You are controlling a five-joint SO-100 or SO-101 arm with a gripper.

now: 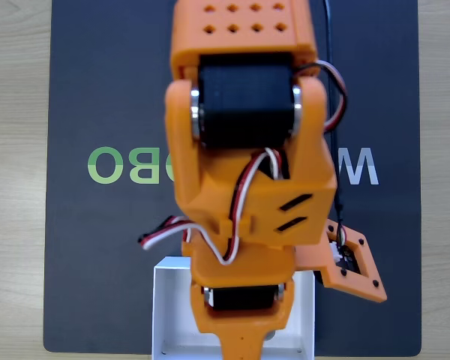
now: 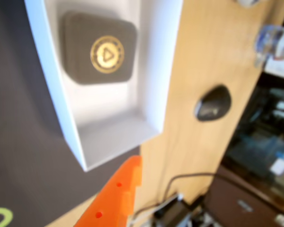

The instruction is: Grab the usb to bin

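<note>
Light wood table (image 1: 15, 225) is covered by a dark mat (image 1: 97, 90) in the fixed view; the bin (image 1: 172, 300) is half hidden under the orange arm (image 1: 247, 150). Wrist view: the usb (image 2: 99, 54) is seen lying inside the bin (image 2: 109, 132), a black mouse (image 2: 213, 102) on the wood, shelving blurred behind. Gripper (image 2: 118, 198) jaw state cannot be told.

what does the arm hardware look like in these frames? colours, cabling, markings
Arm: orange printed shells, black servo bodies between them. Top plate has two rows of round holes; lower housing has two slanted slots. Red, white and black wires loop across the front. An orange holed plate juts out at lower right. The wrist view shows an orange end effector finger with small holes.
</note>
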